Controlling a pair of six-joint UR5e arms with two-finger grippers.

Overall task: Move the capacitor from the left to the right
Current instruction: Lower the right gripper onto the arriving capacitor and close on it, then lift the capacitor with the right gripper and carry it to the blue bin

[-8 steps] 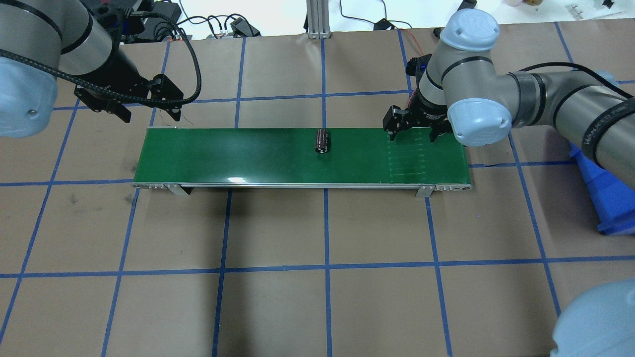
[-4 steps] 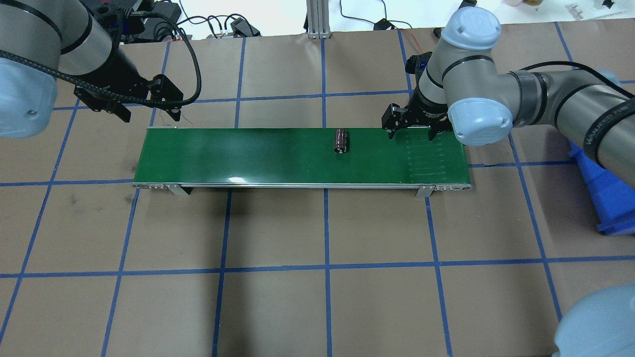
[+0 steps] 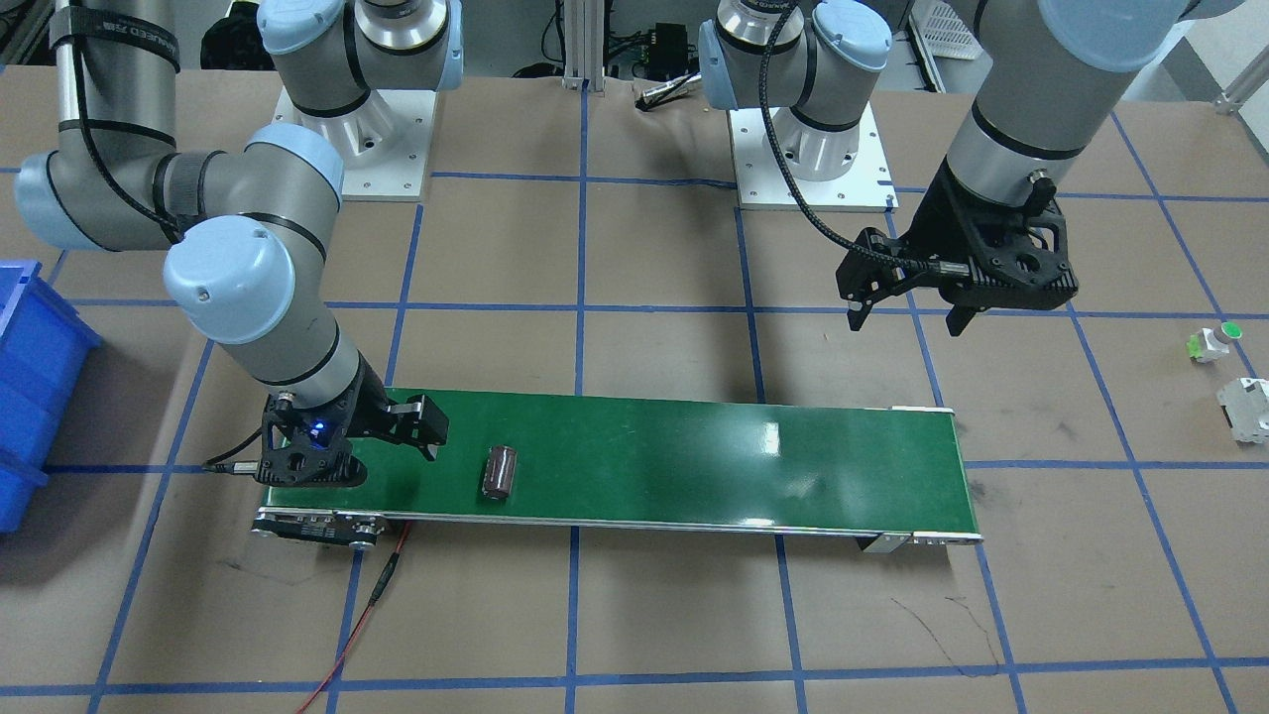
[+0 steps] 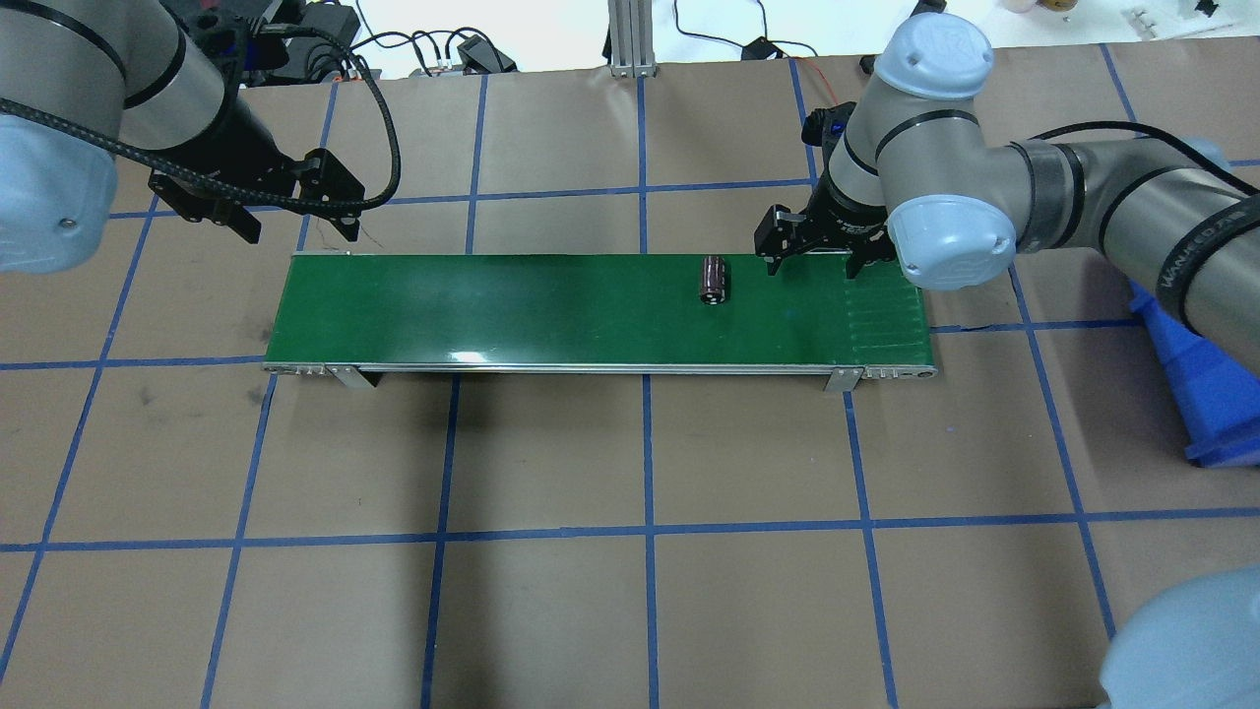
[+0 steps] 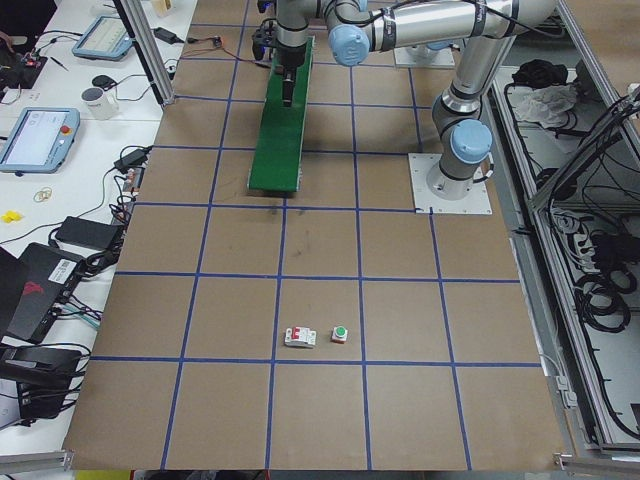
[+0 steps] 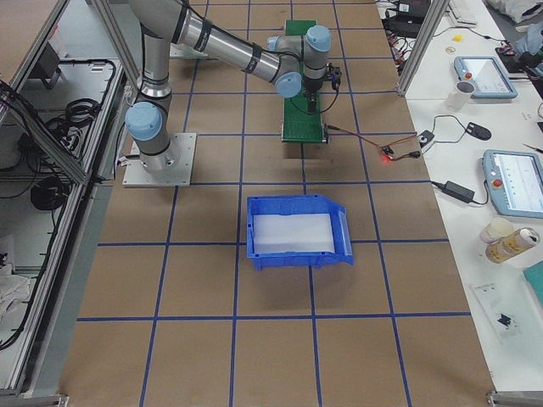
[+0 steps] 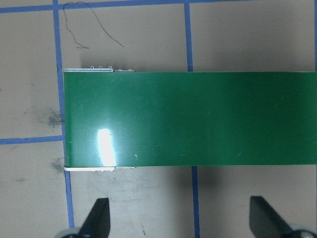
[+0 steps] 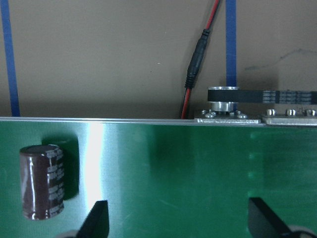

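The capacitor, a small dark brown cylinder, lies on the green conveyor belt, right of its middle. It also shows in the front view and at the left of the right wrist view. My right gripper is open and empty, low over the belt's right end, just right of the capacitor and apart from it. My left gripper is open and empty, above the table behind the belt's left end. The left wrist view shows bare belt only.
A blue bin stands on the table to my right. A white part with a green cap and a white-grey blocky part lie on the table far to my left. A red cable runs from the belt's right end.
The capacitor has travelled to the right along the belt, from near the middle to close beside the right gripper. The right gripper shifted slightly backward. The left arm has not moved.
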